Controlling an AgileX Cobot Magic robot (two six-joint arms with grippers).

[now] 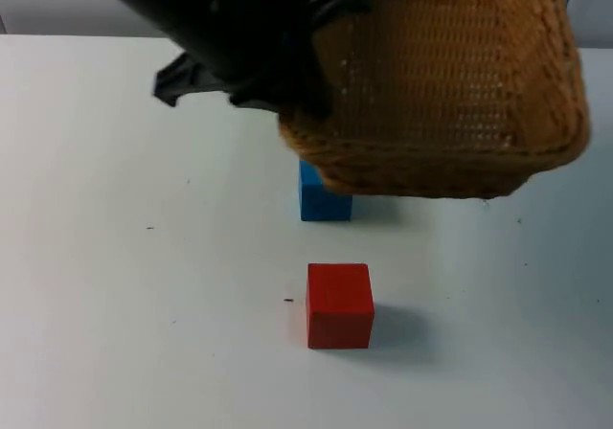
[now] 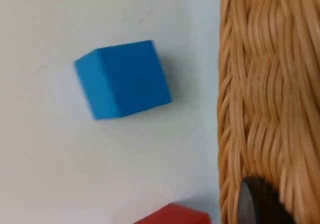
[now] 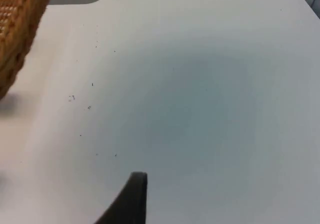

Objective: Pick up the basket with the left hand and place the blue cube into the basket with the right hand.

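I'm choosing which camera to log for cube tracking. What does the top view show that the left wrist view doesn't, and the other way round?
Top view alone: the left arm at the basket's rim, the basket lifted off the table and partly covering the blue cube, and the red cube whole. Left wrist view alone: the blue cube uncovered, and a black fingertip against the wicker. Both: basket, both cubes (the red cube only as an edge in the wrist view), white table.
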